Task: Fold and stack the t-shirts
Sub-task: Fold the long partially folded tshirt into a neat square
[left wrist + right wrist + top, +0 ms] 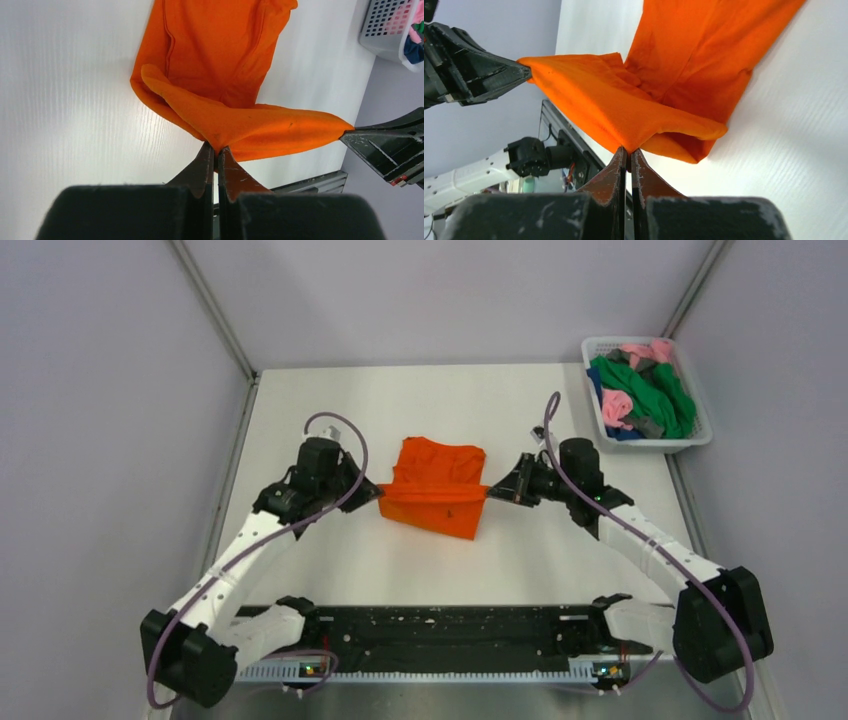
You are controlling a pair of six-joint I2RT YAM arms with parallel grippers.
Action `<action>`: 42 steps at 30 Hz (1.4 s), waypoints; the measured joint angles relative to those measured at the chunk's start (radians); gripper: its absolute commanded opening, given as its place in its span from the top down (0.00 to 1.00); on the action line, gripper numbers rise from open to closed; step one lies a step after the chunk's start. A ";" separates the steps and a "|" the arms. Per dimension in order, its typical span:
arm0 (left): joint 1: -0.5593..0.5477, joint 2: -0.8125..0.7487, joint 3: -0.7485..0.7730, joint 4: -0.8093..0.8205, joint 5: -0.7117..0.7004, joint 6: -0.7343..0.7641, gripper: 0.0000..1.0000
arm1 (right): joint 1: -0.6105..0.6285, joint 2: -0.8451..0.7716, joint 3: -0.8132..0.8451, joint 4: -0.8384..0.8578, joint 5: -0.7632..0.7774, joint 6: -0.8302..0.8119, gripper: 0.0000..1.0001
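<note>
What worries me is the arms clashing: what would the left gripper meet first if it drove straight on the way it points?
The orange t-shirt that the left gripper is shut on, stretched just ahead. Beyond it the right gripper faces it, seemingly roughly in line, though depth is unclear.

Orange t-shirt (437, 485), near edge lifted, mid-table; other t-shirts (652, 392) heaped far-right.

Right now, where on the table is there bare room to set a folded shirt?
Bare table lies beyond the orange t-shirt, toward the back wall, and nearer, between the shirt and the black rail. The middle band is crowded: both arms' jaws pinch the shirt. The far right corner holds the basket.
</note>
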 measured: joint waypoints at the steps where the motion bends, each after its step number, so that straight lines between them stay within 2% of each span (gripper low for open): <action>1: 0.009 0.030 0.020 0.004 0.003 0.009 1.00 | -0.010 0.014 0.008 0.007 0.000 0.000 1.00; 11: 0.102 0.321 0.211 0.051 0.065 0.099 1.00 | -0.077 0.228 0.100 0.095 -0.007 -0.004 1.00; 27: 0.158 0.813 0.603 0.035 0.103 0.210 1.00 | -0.121 0.567 0.289 0.161 0.039 -0.035 1.00; 28: 0.162 0.837 0.614 0.034 0.106 0.213 0.97 | -0.121 0.588 0.301 0.165 0.042 -0.035 1.00; 29: 0.167 0.866 0.629 0.032 0.111 0.216 0.87 | -0.121 0.612 0.319 0.168 0.045 -0.035 0.92; 30: 0.171 0.888 0.640 0.031 0.114 0.219 0.60 | -0.121 0.628 0.329 0.171 0.050 -0.035 0.83; 31: 0.174 0.914 0.657 0.026 0.119 0.227 0.22 | -0.122 0.645 0.344 0.171 0.053 -0.034 0.68; 32: 0.177 0.942 0.679 0.021 0.124 0.236 0.04 | -0.124 0.664 0.364 0.169 0.059 -0.036 0.48; 33: 0.180 0.965 0.701 0.011 0.125 0.243 0.01 | -0.126 0.682 0.385 0.161 0.070 -0.037 0.34; 35: 0.187 0.998 0.737 0.005 0.132 0.249 0.01 | -0.139 0.711 0.432 0.143 0.098 -0.036 0.15; 37: 0.194 1.003 0.747 0.006 0.137 0.251 0.01 | -0.151 0.719 0.467 0.119 0.131 -0.039 0.04; 42: 0.198 0.946 0.705 0.041 0.166 0.249 0.01 | -0.156 0.663 0.462 0.098 0.167 -0.044 0.01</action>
